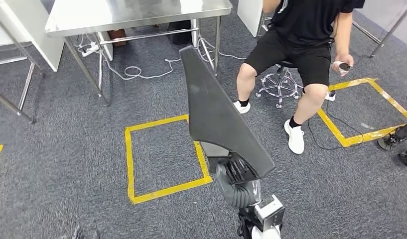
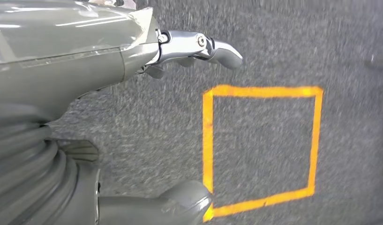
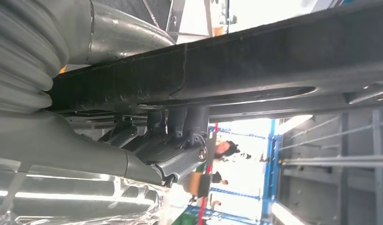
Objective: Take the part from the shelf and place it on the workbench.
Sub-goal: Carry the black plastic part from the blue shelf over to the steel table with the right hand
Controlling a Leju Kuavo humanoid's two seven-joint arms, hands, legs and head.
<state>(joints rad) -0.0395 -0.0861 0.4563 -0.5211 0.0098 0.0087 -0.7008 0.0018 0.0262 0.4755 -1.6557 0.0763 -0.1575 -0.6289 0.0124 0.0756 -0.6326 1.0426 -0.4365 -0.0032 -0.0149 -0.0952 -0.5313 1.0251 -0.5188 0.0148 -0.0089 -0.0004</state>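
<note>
The part is a long, flat, dark grey panel that tapers to a narrow far end. In the head view it stands tilted over the carpet in front of me. My right hand grips its wide lower end from beneath. In the right wrist view the dark fingers curl against the part's black edge. My left hand hangs above the carpet with finger and thumb apart and nothing between them. The steel workbench stands ahead at the upper left.
A person sits on a wheeled stool to the right of the workbench, holding a small device. Yellow tape squares mark the carpet. White cables lie under the workbench, and a metal frame leg stands at far left.
</note>
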